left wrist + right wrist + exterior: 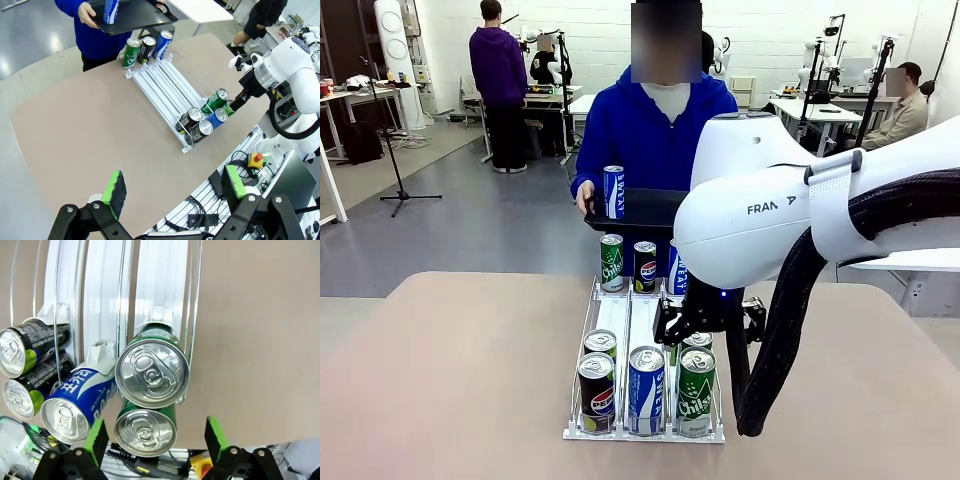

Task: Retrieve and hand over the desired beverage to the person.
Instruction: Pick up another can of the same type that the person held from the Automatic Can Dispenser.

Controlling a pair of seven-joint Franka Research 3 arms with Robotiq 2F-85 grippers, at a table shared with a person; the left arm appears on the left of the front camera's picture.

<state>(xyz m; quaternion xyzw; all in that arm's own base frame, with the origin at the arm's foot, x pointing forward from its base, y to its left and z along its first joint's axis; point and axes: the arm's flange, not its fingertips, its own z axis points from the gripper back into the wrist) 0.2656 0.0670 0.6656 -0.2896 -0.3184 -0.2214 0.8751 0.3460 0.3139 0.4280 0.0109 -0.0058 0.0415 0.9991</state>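
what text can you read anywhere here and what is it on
"FRAN A", one letter unreadable: on the right arm
"SWEAT": down the blue can standing on the tray
"Chils", the rest curving away: front green can
Black can: round logo, wording too small to read
Front blue can: "SWEAT" down it too

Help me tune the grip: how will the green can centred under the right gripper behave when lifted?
The green can looks sealed, tab flat, so probably full: heavy for its size and stiff. Its smooth round wall may slip between the open right gripper pads. Upright in the rack, it could tip if nudged.
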